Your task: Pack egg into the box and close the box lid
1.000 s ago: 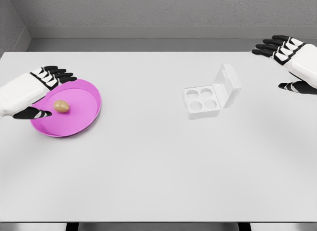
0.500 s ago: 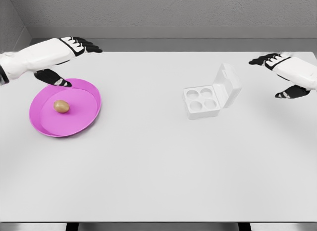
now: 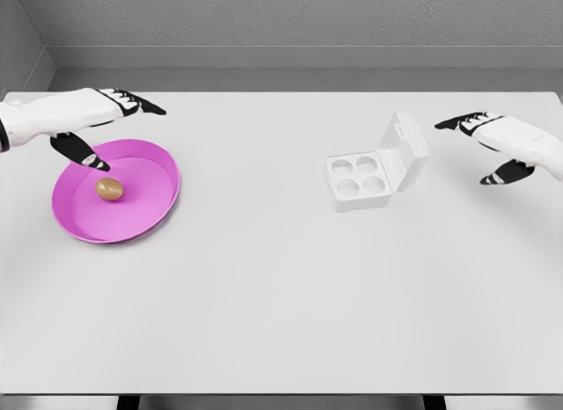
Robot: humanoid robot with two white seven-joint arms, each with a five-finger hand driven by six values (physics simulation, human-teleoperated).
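A tan egg (image 3: 109, 189) lies in the magenta plate (image 3: 149, 208) at the left of the white table. My left hand (image 3: 113, 128) hovers over the plate's far rim, fingers spread and holding nothing, its thumb pointing down just behind the egg. A white egg box (image 3: 359, 181) with several round cups sits right of centre, its lid (image 3: 406, 150) standing up at the back right. My right hand (image 3: 484, 146) hangs open to the right of the lid, apart from it.
The white table (image 3: 281, 296) runs to a grey wall at the back. Its front edge shows along the bottom of the view.
My left hand rose from beside the plate, swung over its far rim, then dropped slightly toward the egg. My right hand came lower and a bit left, toward the box lid.
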